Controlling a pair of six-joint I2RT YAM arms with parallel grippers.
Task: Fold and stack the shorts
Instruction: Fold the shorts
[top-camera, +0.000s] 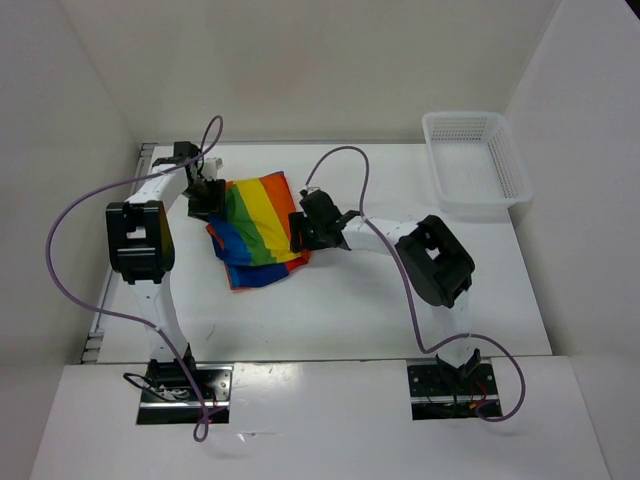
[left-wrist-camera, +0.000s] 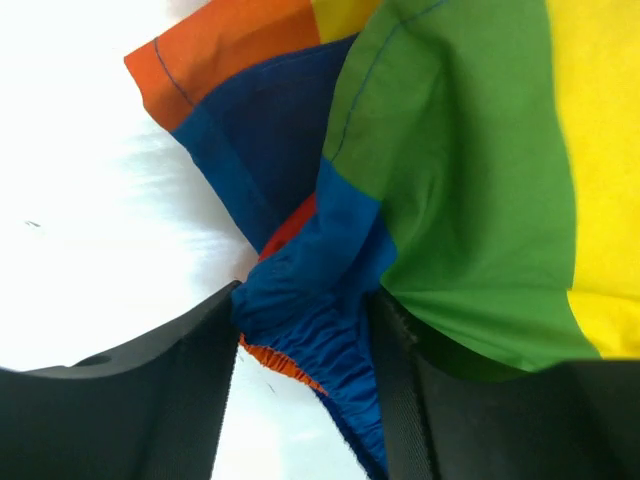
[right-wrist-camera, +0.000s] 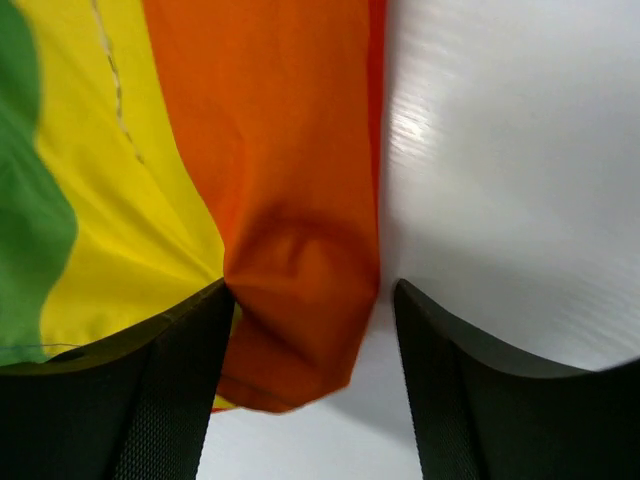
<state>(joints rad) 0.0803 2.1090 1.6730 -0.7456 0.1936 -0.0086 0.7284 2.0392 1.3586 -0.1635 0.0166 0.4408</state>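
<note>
The rainbow-striped shorts (top-camera: 262, 225) lie crumpled on the white table between my two arms. My left gripper (top-camera: 205, 200) is at their left edge. In the left wrist view its jaws stand open around the gathered blue waistband (left-wrist-camera: 320, 300), which lies between the fingers and leans on the right one. My right gripper (top-camera: 300, 232) is at the shorts' right edge. In the right wrist view it is open, an orange fold (right-wrist-camera: 300, 300) touches its left finger (right-wrist-camera: 190, 380), and bare table shows before the right finger (right-wrist-camera: 450, 390).
A white mesh basket (top-camera: 475, 160) stands at the back right of the table (top-camera: 380, 310). White walls close in the back and both sides. Purple cables loop over both arms.
</note>
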